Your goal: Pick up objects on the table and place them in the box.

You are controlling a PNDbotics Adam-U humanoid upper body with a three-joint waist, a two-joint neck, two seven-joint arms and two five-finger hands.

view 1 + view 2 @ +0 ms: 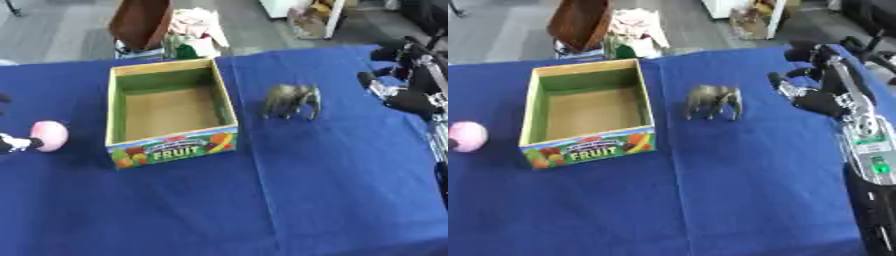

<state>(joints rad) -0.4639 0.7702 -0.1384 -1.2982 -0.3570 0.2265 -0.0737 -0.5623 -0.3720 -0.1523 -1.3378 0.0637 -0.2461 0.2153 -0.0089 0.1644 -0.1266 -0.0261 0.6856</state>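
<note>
A blue cloth-covered table (332, 200) fills most of both views. On it, left of centre, an open-topped box (116, 107) is set, rectangular, with pale wooden walls lined green inside and a brown floor in which nothing is seen. Its near wall carries a colourful label: the word "FRUIT" can be read in white capitals on a green band, with pictures of fruit at either side and a red banner above whose smaller writing cannot be made out.

The right arm is seen along the right edge, black with silver joints. The right hand (815, 97) is held above the cloth, well to the right of the box, with its fingers spread apart and lightly bent, closed on nothing.

Between the box and that hand, near the box's right wall but apart from it, a toy elephant (291, 100) is stood upright on its legs, grey-brown, trunk hanging down.

At the left edge a pink rounded object (49, 135) is seen, well apart from the box. It is touched by the left hand (12, 143), of which only a dark and white part shows; the state of its fingers cannot be told.
</note>
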